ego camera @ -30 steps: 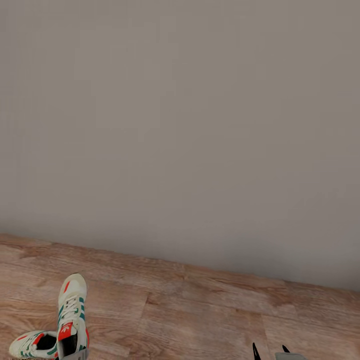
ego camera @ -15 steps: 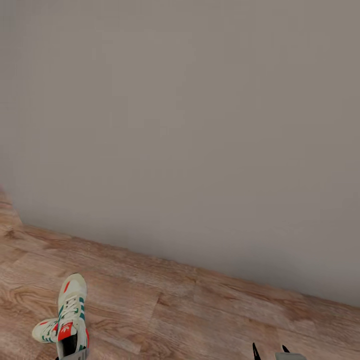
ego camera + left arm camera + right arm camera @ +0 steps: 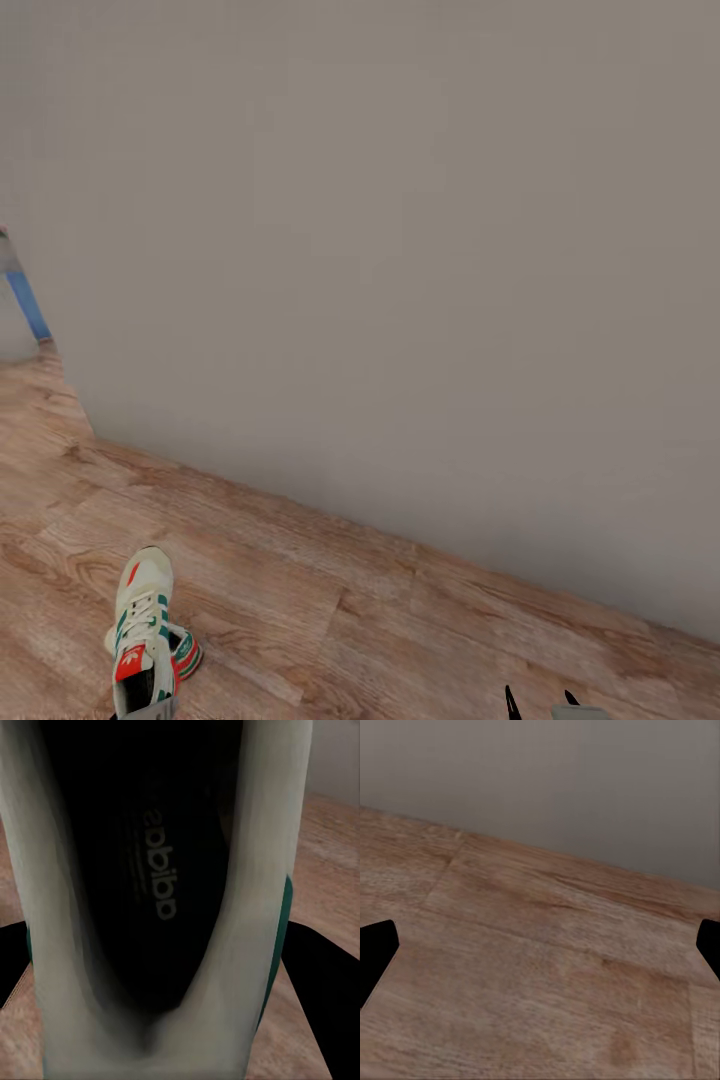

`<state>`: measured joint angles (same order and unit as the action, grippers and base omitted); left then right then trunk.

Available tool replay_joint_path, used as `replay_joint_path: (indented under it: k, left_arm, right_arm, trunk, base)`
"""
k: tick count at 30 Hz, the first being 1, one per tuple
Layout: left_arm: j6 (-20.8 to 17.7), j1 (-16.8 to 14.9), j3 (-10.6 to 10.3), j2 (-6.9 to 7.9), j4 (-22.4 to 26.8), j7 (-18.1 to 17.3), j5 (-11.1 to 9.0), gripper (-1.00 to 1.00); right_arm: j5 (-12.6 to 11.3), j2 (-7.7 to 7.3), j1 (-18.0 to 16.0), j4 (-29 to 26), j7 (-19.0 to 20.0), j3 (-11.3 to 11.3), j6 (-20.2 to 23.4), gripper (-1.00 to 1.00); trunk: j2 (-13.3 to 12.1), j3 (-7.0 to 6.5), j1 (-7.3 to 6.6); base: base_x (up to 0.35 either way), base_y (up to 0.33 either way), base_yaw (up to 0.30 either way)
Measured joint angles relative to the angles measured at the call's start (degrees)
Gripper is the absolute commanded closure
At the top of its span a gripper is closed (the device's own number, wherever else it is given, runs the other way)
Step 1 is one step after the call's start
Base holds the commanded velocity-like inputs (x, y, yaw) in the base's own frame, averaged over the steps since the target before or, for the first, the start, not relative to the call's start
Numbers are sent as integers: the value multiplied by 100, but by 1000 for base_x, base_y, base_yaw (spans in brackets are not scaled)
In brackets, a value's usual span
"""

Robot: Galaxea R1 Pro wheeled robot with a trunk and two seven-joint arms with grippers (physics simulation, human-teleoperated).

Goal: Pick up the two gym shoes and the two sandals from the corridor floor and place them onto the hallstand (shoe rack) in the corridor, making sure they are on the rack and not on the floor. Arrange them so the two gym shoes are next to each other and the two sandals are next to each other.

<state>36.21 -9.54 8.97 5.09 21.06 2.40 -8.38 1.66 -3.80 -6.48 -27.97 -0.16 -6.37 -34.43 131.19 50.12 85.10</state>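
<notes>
Carrying one gym shoe while turning along the wall

The view has swung: the second gym shoe (image 3: 184, 652) on the corridor floor (image 3: 330, 610) has slid almost behind the carried gym shoe (image 3: 143, 630), so the robot seems to be turning away, likely toward the rack. Two shoes count, no sandals. The left pincer is clenched on the shoe (image 3: 161, 900); the right pincer (image 3: 540, 960) stands released over floor.

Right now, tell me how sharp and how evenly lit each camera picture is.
Head view: flat, even light, wall featureless, the sneaker crisp, barely a shadow on the floor. Left wrist view: the held sneaker sits so close it blurs, its inside nearly black. Right wrist view: soft wood grain, dark fingers at the edges.
</notes>
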Motion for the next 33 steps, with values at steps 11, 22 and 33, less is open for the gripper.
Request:
replay_joint_path:
  k: [11,22,33]
  left_arm:
    - [192,150,12,0,50,13,-14,100]
    - [674,228,7,-1,9,12,-19,100]
    - [677,229,0,-3,8,4,-12,100]
  right_arm:
    - [0,1,0,0,0,0,4,-100]
    - [0,1,0,0,0,0,1,-100]
    - [0,1,0,0,0,0,1,-100]
  trunk:
    - [0,-73,0]
    - [0,-146,0]
    - [0,-219,0]
  base:
    - [0,0,208]
    - [0,0,208]
    - [0,0,208]
